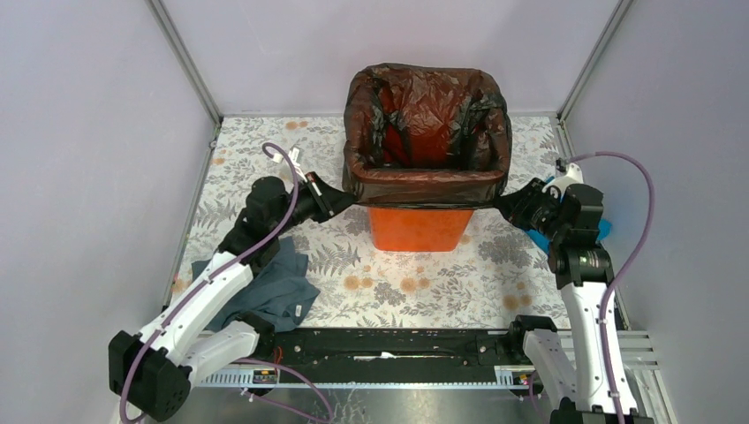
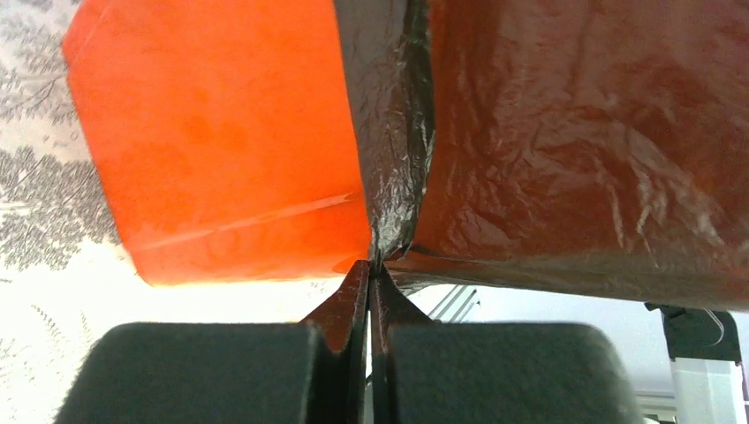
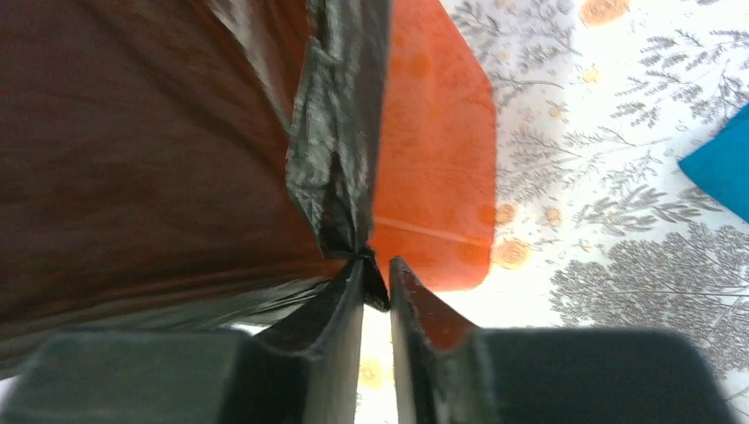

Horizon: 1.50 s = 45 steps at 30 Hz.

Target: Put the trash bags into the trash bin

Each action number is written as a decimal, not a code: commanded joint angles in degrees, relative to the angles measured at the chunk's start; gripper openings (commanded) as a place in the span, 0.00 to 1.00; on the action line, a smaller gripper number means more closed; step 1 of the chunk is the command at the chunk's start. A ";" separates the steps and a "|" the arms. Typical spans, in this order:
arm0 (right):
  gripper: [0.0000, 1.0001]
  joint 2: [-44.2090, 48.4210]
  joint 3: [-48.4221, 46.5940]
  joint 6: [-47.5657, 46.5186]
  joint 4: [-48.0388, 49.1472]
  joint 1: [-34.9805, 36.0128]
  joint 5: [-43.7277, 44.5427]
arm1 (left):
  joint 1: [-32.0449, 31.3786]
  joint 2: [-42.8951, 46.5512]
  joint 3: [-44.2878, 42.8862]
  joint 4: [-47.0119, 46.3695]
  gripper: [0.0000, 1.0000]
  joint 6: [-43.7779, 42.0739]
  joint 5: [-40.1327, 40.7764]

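Observation:
The orange trash bin [image 1: 419, 228] stands at the middle back of the table. A black trash bag [image 1: 424, 115] lines it and is folded down over the rim, covering the upper half of the outside. My left gripper [image 1: 340, 201] is shut on the bag's lower left corner; in the left wrist view [image 2: 369, 269] the film [image 2: 393, 132] runs into the closed tips beside the bin wall [image 2: 221, 141]. My right gripper [image 1: 505, 203] holds the lower right corner; in the right wrist view [image 3: 375, 269] a bunched bit of bag [image 3: 340, 177] sits between the tips, with a narrow gap behind it.
A grey-blue cloth [image 1: 265, 287] lies crumpled under the left arm at the near left. A bright blue cloth [image 1: 540, 238] lies under the right wrist, also showing in the right wrist view [image 3: 720, 168]. Grey walls close off the sides and back.

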<state>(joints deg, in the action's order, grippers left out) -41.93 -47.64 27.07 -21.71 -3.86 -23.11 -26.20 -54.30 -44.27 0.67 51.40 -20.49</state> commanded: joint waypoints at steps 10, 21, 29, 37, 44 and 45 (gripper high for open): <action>0.83 -3.22 -12.95 -8.65 -7.69 0.08 15.67 | 11.11 -1.02 -0.77 -0.89 0.53 -2.09 -9.43; 0.98 -23.86 -27.31 -5.95 3.35 -2.96 9.80 | 24.24 -15.22 -1.87 -38.72 0.81 25.55 -26.05; 1.00 -35.19 -32.80 3.17 16.73 -9.72 -12.96 | 23.08 -32.56 -6.50 -65.94 0.82 43.63 -27.16; 0.91 -43.61 -27.65 19.64 39.96 -11.52 -29.95 | 17.69 -42.54 -8.36 -79.27 0.71 50.04 -26.87; 0.76 -47.03 -20.92 26.92 51.30 -11.37 -33.02 | 16.33 -44.54 -8.40 -75.47 0.48 45.50 -25.38; 0.71 -47.22 -20.05 27.37 52.25 -11.28 -33.15 | 16.16 -44.49 -8.26 -75.11 0.43 44.78 -25.18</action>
<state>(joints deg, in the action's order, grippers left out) -88.97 -70.15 48.99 19.53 -15.46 -51.94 -9.54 -99.50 -50.63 -71.37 99.04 -46.63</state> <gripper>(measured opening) 0.780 0.491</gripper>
